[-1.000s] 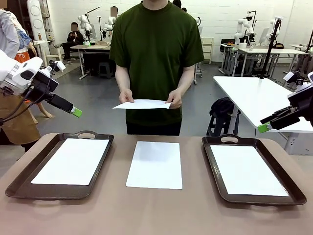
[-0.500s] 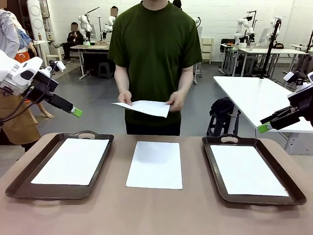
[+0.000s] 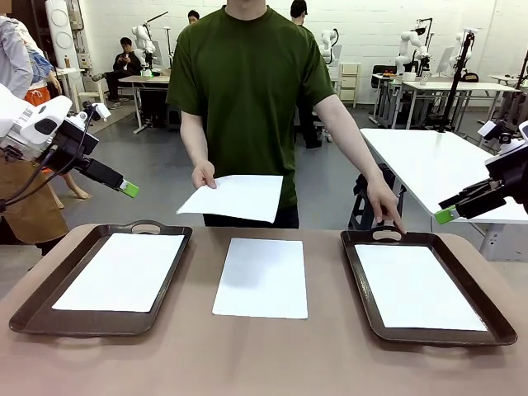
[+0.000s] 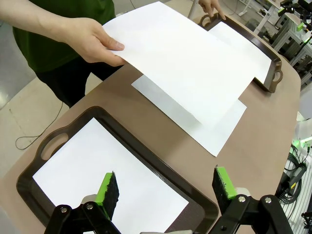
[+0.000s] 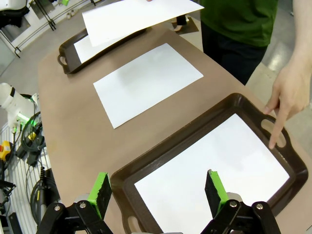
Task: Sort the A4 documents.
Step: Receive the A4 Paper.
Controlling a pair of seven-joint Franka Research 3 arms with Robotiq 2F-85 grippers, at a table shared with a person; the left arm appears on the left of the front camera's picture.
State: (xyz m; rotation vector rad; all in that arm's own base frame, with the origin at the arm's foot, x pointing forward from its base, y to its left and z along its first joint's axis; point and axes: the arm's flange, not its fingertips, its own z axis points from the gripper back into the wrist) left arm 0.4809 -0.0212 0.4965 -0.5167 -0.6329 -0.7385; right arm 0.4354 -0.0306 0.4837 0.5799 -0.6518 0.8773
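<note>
Documents (image 3: 261, 277) lie well below and apart from both spread jaws.

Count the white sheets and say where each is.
4. The left sheet lies in the left tray; middle sheet on the table; right sheet in the right tray; held sheet in the person's hand. Stacked sheets beneath may be hidden.

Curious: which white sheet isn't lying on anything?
The sheet held in the person's hand; the other three lie flat, two in trays, one on the table.
</note>
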